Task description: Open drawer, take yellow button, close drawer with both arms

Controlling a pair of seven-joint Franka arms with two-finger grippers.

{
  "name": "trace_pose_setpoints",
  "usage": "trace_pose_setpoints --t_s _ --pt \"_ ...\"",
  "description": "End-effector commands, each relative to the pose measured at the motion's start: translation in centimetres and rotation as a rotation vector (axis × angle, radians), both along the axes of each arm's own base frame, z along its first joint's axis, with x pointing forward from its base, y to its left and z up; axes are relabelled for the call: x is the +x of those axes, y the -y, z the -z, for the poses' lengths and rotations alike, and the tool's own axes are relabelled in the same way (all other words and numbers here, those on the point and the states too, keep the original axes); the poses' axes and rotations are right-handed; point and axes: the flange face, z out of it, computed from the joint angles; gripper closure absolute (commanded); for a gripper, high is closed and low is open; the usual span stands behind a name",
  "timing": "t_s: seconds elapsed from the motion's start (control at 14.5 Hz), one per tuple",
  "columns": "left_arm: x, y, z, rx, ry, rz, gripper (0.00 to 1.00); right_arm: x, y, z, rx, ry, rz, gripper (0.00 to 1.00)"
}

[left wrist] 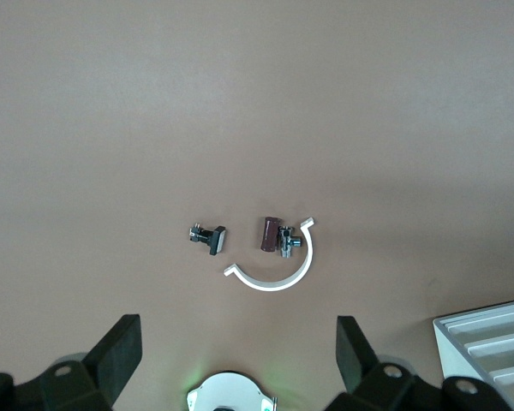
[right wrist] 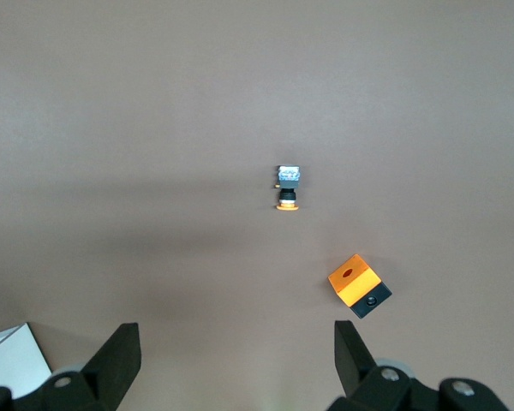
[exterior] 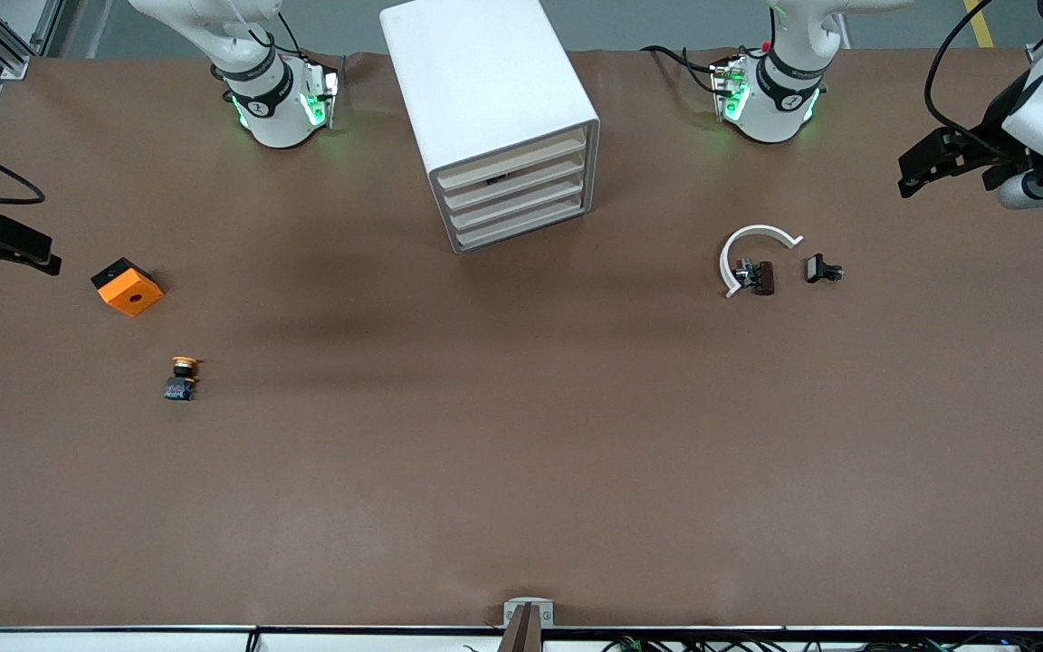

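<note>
The white cabinet (exterior: 485, 100) stands at the back of the table, between the arm bases. Its top drawer (exterior: 514, 159) is shut flush, like the three under it. The button (exterior: 182, 378), orange cap on a black-and-blue body, lies on the bare table toward the right arm's end; the right wrist view shows the button (right wrist: 287, 190) too. My right gripper (exterior: 10, 258) hangs open and empty over that end's edge, and its jaws (right wrist: 237, 355) stand wide. My left gripper (exterior: 952, 177) is open and empty over the left arm's end, jaws (left wrist: 237, 351) wide.
An orange cube with a hole (exterior: 128, 286) sits farther from the front camera than the button. Toward the left arm's end lie a white arc (exterior: 754, 244) and two small black clips (exterior: 761, 277) (exterior: 822, 269). A cabinet corner (left wrist: 488, 347) shows in the left wrist view.
</note>
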Motion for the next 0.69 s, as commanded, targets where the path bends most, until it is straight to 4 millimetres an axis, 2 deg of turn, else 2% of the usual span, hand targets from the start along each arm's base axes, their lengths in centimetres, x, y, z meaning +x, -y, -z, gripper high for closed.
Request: trace_pose_setpoints --t_s 0.0,0.28,0.62 --pt "-1.7 -0.1 -0.5 -0.012 0.027 0.017 0.0 -1.6 0.7 -1.1 0.018 0.024 0.01 0.0" --pt "-1.7 -0.4 -0.7 -0.012 0.039 0.01 0.0 -3.6 0.2 -0.1 0.012 0.08 0.007 0.0" --pt "-1.5 -0.1 -0.4 -0.009 0.039 0.014 0.0 -3.5 -0.2 -0.4 0.012 0.082 -0.001 0.0"
